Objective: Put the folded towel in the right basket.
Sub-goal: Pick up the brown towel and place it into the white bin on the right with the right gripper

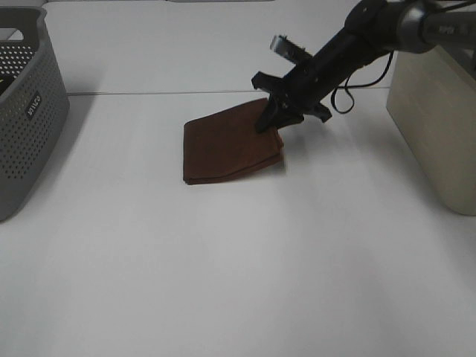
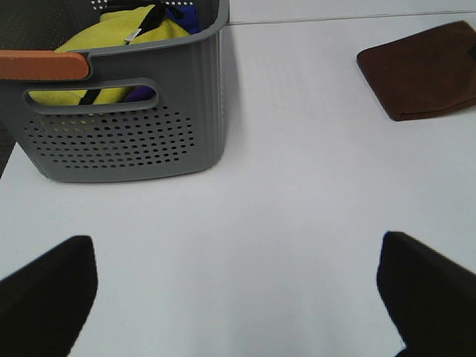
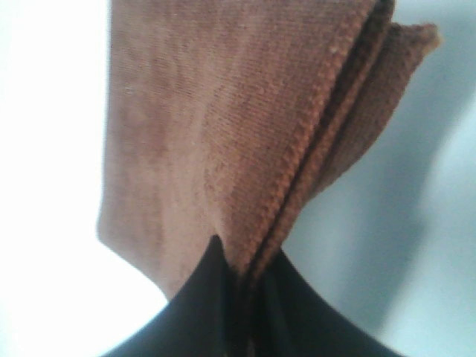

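Grasp done: right gripper point(image 1: 272, 119) pinches a corner of the folded brown cloth towel point(image 1: 227, 145), which lies well apart from the smooth beige basket point(image 1: 435, 126); carrying and release remain.

A grey perforated basket point(image 2: 149, 141) holding yellow cloth point(image 2: 119, 37) stands on the left of the white table point(image 1: 238, 282).

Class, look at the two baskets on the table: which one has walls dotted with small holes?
The grey basket at the left edge. Its sides are perforated all over, while the beige basket on the right shows plain walls with no holes.
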Controlling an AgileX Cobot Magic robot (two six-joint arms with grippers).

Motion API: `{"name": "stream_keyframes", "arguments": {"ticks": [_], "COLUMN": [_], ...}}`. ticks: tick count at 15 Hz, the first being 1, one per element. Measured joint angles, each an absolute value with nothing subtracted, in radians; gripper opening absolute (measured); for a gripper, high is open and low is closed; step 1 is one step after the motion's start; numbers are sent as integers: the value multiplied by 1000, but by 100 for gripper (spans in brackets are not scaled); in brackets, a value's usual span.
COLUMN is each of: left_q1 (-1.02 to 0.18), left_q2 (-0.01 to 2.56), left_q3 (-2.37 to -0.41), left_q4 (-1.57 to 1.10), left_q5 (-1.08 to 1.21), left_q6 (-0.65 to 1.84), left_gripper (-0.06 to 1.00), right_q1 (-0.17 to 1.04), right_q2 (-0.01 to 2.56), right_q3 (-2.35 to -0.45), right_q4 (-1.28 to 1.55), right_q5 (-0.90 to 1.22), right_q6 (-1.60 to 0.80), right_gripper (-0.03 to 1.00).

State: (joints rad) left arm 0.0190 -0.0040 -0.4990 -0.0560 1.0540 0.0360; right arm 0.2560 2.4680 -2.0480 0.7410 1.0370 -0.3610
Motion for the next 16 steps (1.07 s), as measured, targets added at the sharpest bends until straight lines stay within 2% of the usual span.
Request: {"name": "stream_keyframes", "arguments": {"ticks": [4, 10, 16], "left_q1": [19, 19, 19], "left_q2": [-4, -4, -4], "left_q3": [-499, -499, -499], "left_q4": [-56, -56, -56], "left_q5": [1054, 1054, 1054], "left_q6": [36, 36, 36], "left_gripper": [97, 97, 97], "right_q1": [256, 246, 0], "right_q2": [2290, 1955, 1806], "right_q3": [-2049, -2049, -2049], "right_q4": [722, 439, 383], "right_q5": [1051, 1101, 1215], "right_q6": [-368, -292, -232], "right_gripper": [6, 6, 6]}}
